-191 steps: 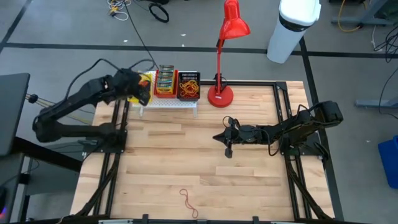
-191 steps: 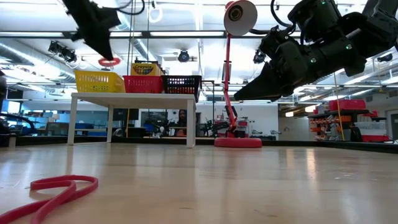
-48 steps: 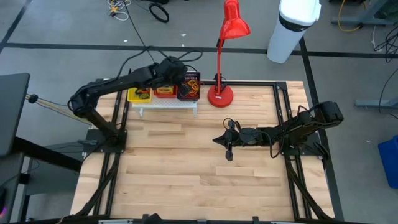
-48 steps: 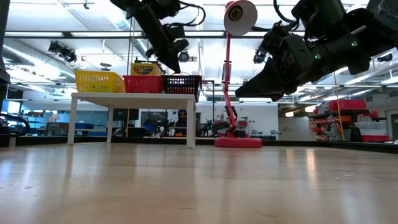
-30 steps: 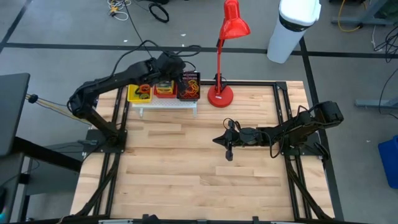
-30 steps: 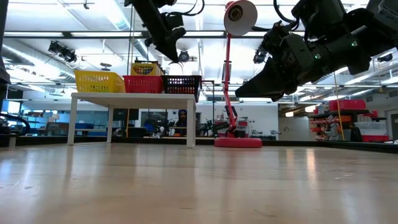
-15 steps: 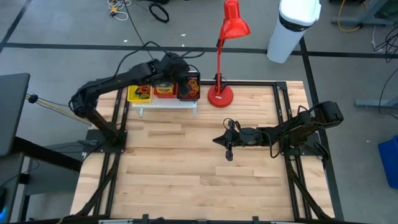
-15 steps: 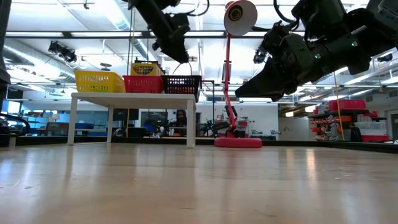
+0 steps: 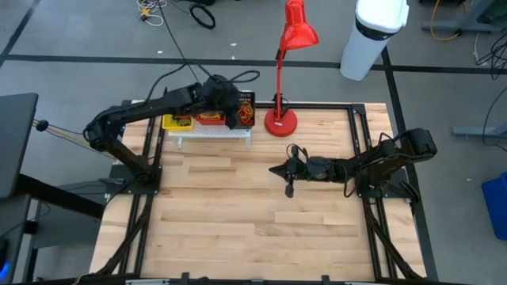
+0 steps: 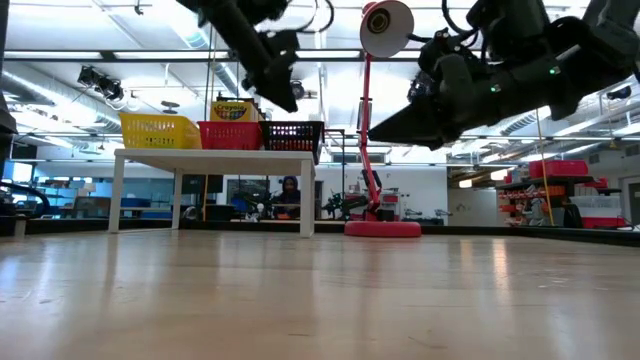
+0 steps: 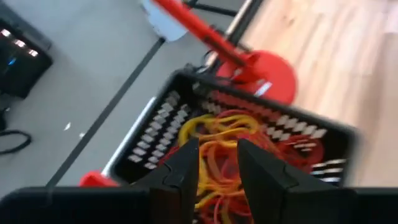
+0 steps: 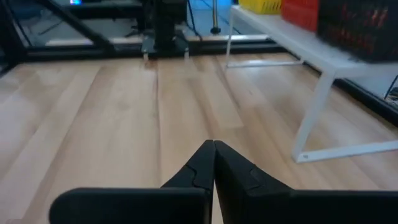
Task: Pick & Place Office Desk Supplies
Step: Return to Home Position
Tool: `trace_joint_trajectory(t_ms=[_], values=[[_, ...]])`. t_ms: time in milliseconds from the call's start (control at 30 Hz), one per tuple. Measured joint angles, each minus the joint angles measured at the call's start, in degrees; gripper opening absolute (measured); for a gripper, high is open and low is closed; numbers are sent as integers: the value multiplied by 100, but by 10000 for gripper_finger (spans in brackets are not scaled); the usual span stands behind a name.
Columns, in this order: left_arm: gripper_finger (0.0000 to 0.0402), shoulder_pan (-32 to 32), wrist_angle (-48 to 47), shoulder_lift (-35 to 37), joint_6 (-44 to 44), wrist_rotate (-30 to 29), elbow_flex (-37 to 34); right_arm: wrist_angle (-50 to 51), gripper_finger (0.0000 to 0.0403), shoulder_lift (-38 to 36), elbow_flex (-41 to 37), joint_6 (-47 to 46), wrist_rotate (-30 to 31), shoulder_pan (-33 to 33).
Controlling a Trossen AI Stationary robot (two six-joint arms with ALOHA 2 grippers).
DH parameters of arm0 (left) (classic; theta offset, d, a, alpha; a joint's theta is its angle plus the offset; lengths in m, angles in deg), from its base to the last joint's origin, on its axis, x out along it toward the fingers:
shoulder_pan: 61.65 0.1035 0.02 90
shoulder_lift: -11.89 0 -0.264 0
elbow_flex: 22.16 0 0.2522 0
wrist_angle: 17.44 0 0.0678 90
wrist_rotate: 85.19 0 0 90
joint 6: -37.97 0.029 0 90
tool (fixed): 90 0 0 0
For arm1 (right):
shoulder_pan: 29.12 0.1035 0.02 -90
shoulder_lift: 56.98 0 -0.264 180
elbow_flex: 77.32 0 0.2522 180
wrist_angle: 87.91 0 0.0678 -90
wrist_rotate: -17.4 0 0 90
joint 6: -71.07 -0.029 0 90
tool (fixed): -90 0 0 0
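Rubber bands [image 11: 219, 134] lie in black bin [image 11: 155, 121], half hidden behind left gripper [image 11: 217, 169].
It stands slightly parted, empty; right gripper [image 12: 213, 152] sits pinched closed over table [image 9: 238, 226].

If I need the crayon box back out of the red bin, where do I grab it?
Take the crayon box by its upper end, which stands above the rim of the red bin, coming straight down. The bin's walls cover its lower part, and the yellow bin and black bin flank it. The open left gripper, over the black bin, is probably nearest.
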Motion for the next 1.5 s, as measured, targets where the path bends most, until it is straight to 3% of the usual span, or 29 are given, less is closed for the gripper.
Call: trace_joint_trajectory(t_ms=[133,367,467,567,700,833,933,1067,1167,1300,1400,1500], values=[[134,236,24,-63,51,137,76,-105,17,0,0,4,-254,-282],[241,276,-156,-68,488,205,398,-116,17,0,2,-46,-576,-625],[259,55,-263,-10,665,306,420,-229,17,0,2,-41,-627,-669],[227,-266,-165,282,793,887,185,-408,16,0,2,-1,-726,-647],[135,-654,836,952,764,2012,-1032,-401,9,0,2,2,-934,-647],[50,-1128,2637,1738,378,2084,-2652,-418,7,0,2,119,-936,-647],[10,-1464,4335,2166,173,1936,-3880,-427,8,0,-4,191,-936,-647],[10,-1699,6260,2604,-102,1713,-5174,-1075,4,-6,-376,285,-987,-647],[14,-1730,7030,2909,-294,1635,-5833,-1936,3,-140,-944,307,-1023,-649],[8,-1722,7361,3430,-370,1627,-6468,-2469,2,-701,-1832,436,-543,-647],[6,-1722,7450,3872,-371,1466,-6861,-2344,2,-1270,-2409,439,214,-652],[9,-1722,7491,4380,-362,1240,-7168,-1687,1,-1881,-2576,291,433,-644]])
